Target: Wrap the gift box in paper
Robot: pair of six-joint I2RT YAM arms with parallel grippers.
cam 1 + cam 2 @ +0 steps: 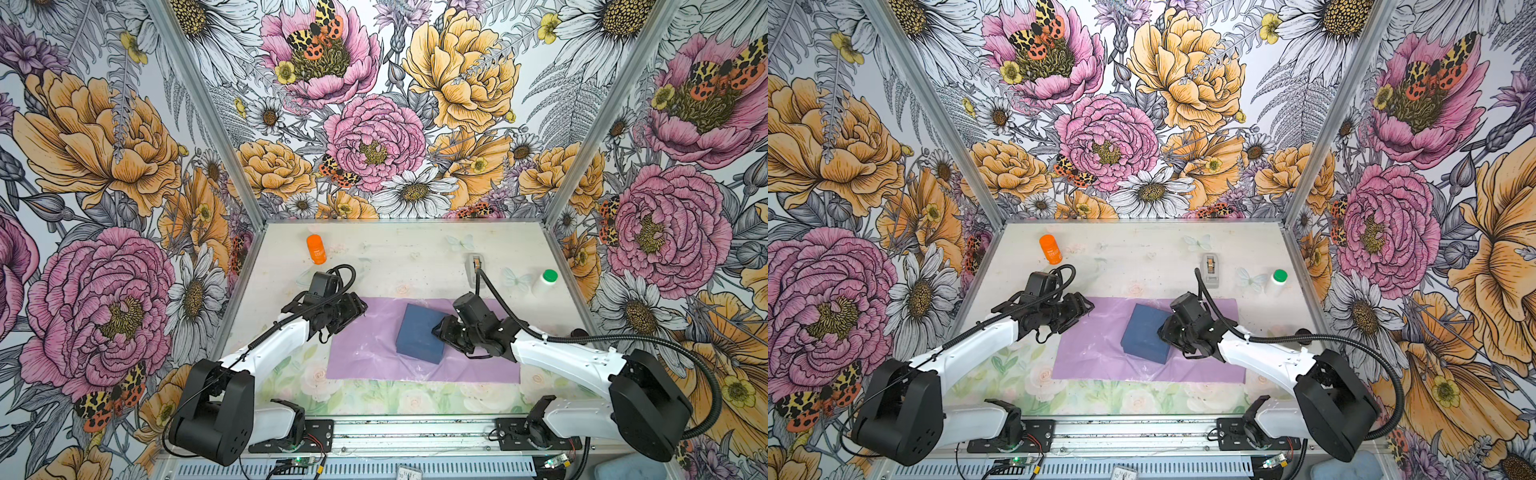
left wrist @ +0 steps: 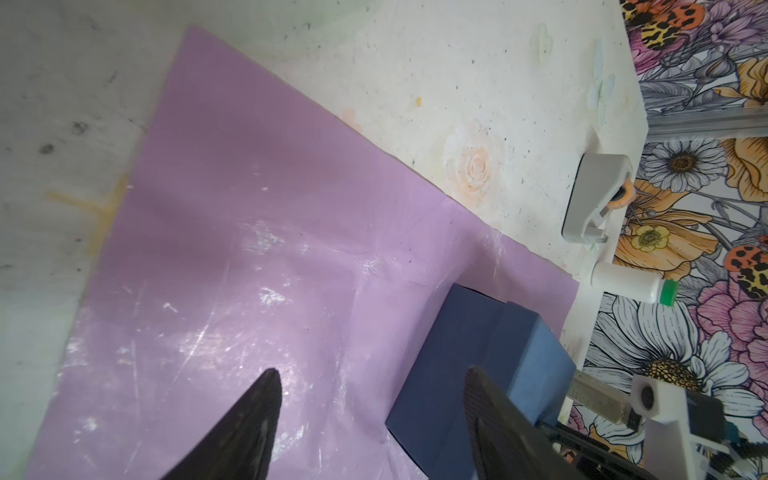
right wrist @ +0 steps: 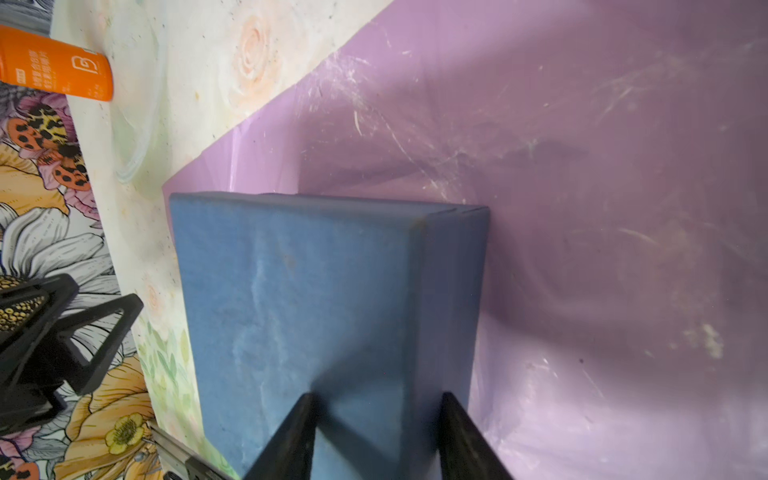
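Two grippers: left gripper (image 2: 372,376) gapes wide, empty, over the paper's (image 1: 365,349) left part. Matte navy gift box (image 1: 417,332) sits mid-paper, askew to the glossy, creased lilac sheet's edges. Right gripper (image 3: 376,399) clamps the box's right edge.

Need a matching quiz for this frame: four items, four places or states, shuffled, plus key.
1 gift box
2 paper
3 orange bottle
4 tape dispenser

a back left, alone
b spread flat under the box
c back right, near the green-capped bottle
d held by the right gripper

Pairs: 1-d, 2-b, 3-a, 4-c
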